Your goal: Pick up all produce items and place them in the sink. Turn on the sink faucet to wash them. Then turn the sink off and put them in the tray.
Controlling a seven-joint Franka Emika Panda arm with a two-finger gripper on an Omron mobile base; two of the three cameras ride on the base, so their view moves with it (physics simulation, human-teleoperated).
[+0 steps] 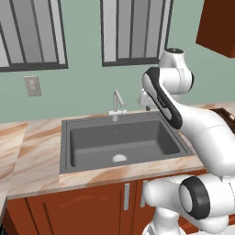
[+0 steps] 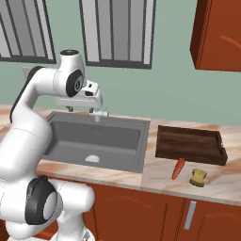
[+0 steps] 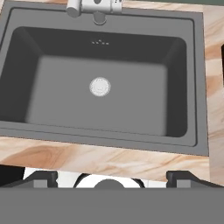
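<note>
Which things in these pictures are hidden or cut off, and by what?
- Tray: in the left base view the right edge cuts off most of it and the arm covers part.
- Faucet: in the hand view the top edge cuts off its spout; in the right base view the hand hides most of it.

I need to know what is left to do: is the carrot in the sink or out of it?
Out. The carrot lies on the counter in front of the tray, beside a sponge; the sink holds nothing.
</note>
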